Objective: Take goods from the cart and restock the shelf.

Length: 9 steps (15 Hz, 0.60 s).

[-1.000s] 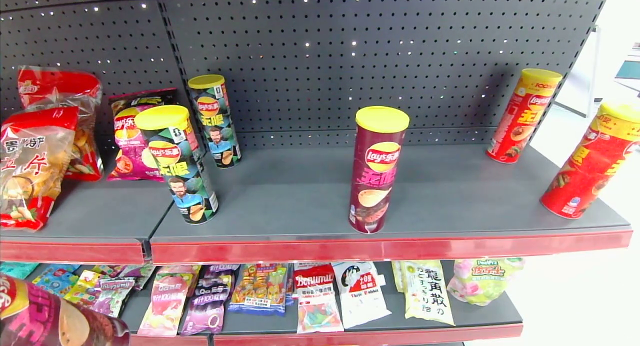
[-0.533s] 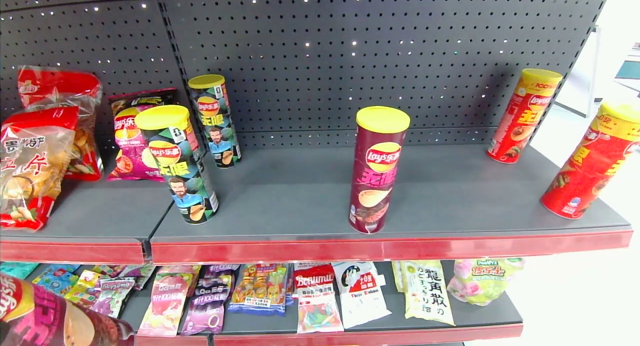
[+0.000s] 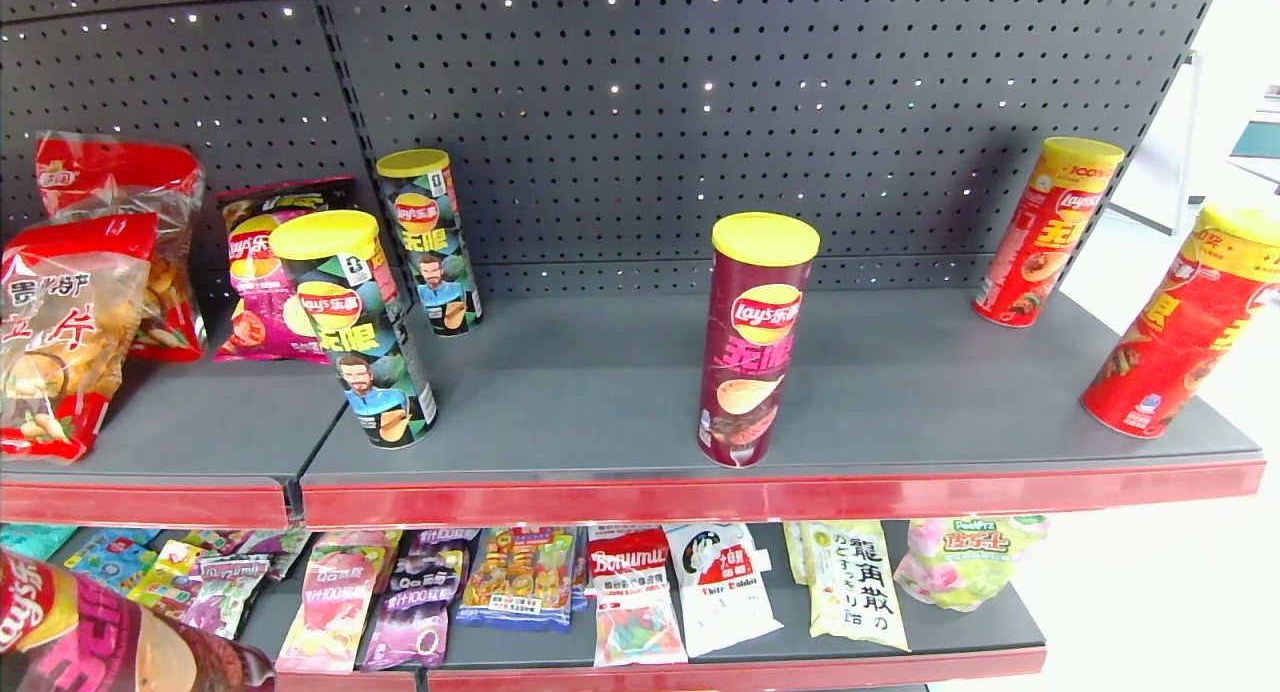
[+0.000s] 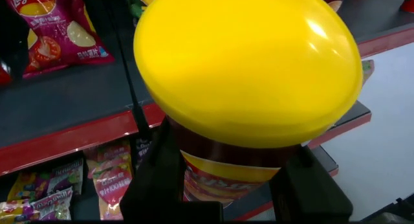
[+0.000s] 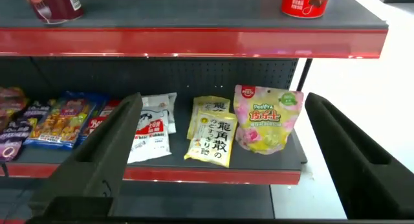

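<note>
My left gripper [image 4: 229, 185] is shut on a maroon chip can [image 4: 246, 68] with a yellow lid, its dark fingers [image 4: 155, 179] pressing on both sides below the lid. That can [image 3: 110, 642] lies tilted at the lower left corner of the head view, below the upper shelf [image 3: 600, 392]. A matching maroon can [image 3: 752, 342] stands upright near the shelf's front edge, in the middle. My right gripper [image 5: 226, 166] is open with nothing in it, level with the lower shelf [image 5: 213, 175].
Two green-patterned cans [image 3: 352, 327] stand left of the middle, two red cans [image 3: 1180, 322] at the right end. Snack bags [image 3: 70, 322] fill the far left. Free shelf room lies on both sides of the maroon can. Candy packets [image 3: 630, 592] cover the lower shelf.
The held can at the lower left of the head view has crept slightly to the right. Everything on the shelves has stayed put.
</note>
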Motion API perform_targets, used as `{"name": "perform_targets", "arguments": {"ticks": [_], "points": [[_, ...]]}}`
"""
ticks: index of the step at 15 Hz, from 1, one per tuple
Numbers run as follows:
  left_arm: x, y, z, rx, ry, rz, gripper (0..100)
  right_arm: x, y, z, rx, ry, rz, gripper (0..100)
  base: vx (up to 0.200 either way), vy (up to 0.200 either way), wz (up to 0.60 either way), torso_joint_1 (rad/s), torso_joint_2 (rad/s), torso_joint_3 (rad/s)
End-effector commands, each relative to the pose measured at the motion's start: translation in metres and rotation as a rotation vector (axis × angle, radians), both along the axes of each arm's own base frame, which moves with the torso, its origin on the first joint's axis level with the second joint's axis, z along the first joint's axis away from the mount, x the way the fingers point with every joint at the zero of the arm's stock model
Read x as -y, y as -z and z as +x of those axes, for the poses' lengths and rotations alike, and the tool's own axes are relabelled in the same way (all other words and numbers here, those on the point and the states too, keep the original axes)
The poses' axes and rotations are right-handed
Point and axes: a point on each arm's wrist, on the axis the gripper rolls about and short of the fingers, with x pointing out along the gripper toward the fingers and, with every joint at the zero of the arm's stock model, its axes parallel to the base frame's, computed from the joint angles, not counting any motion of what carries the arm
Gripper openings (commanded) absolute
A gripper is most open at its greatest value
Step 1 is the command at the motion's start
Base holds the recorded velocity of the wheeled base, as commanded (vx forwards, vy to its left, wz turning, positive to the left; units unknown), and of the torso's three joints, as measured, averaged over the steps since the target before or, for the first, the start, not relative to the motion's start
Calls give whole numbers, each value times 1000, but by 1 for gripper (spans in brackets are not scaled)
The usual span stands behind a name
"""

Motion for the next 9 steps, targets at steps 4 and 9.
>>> {"name": "perform_targets", "arguments": {"ticks": [4,9], "points": [[1,-2,1,1,23,-2,0,0,0,0,-1,1,-1,100,0,0,0,0,0,0],[1,-2,0,2,61,-5,0,0,0,0,-1,4,-1,100,0,0,-240,1,1,0]]}}
